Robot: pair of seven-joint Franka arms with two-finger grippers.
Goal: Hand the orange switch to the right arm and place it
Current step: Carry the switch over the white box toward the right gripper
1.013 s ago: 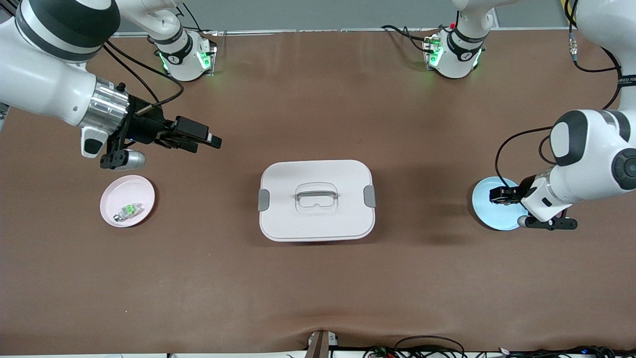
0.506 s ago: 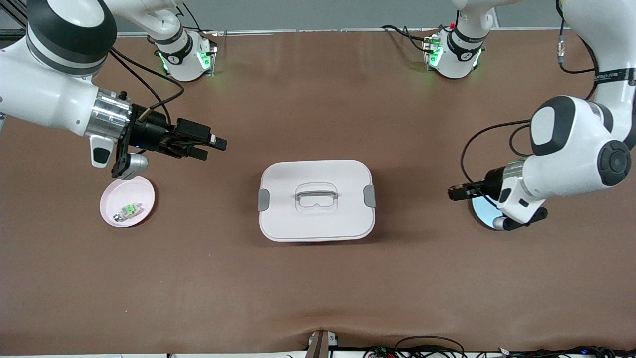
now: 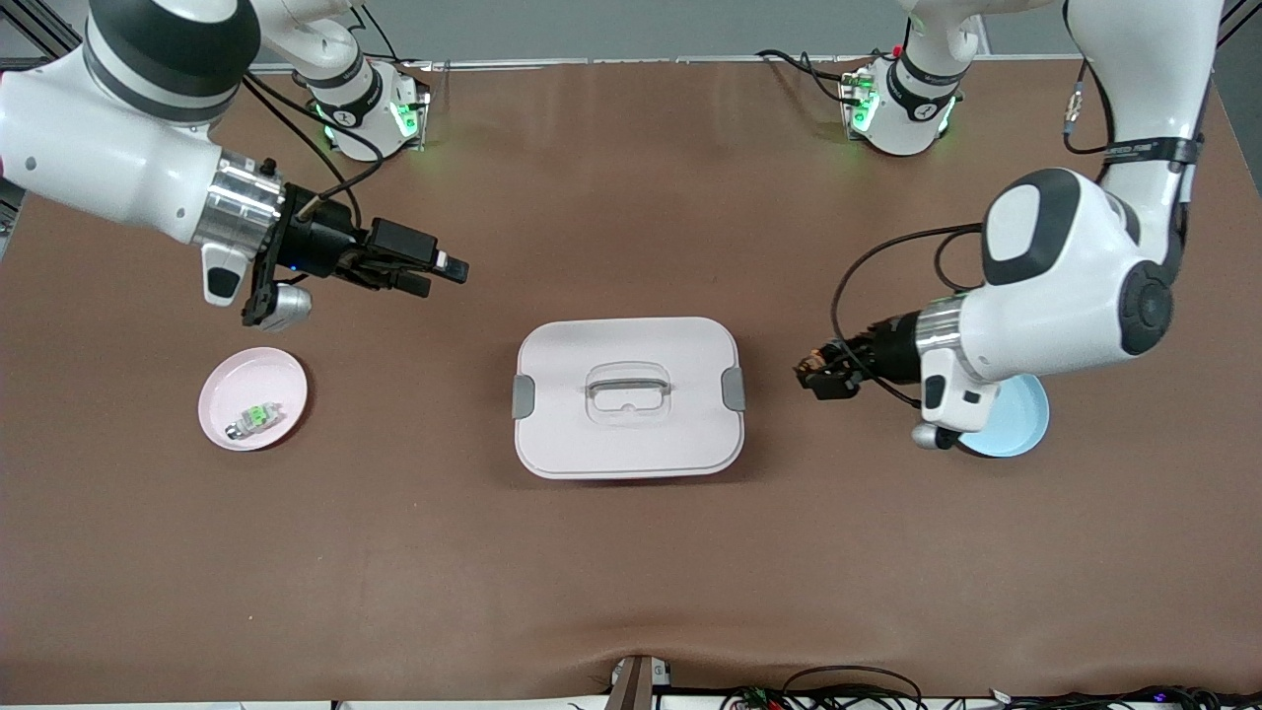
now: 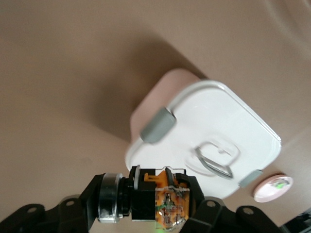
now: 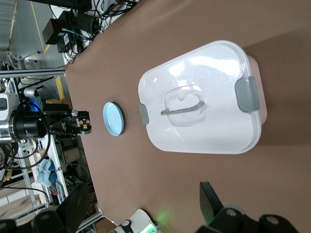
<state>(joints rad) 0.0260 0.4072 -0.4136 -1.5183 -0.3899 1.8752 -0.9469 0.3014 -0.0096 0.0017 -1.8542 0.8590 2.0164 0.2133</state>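
Note:
The orange switch, a small black block with an orange face, sits clamped between the left gripper's jaws. In the front view the left gripper holds the switch above the table between the white lidded box and the blue plate. The right gripper is open and empty, hanging over bare table above the pink plate's end, pointing toward the box. In the right wrist view its fingers stand wide apart, and the left gripper with the switch shows in the distance.
The white box with grey clips and a grey handle stands mid-table. A pink plate at the right arm's end holds a small green-and-white part. The blue plate at the left arm's end is partly hidden by the left wrist.
The left gripper has risen off the blue plate with the switch and moved toward the white box. The right gripper has shifted slightly toward the table's middle and the bases.

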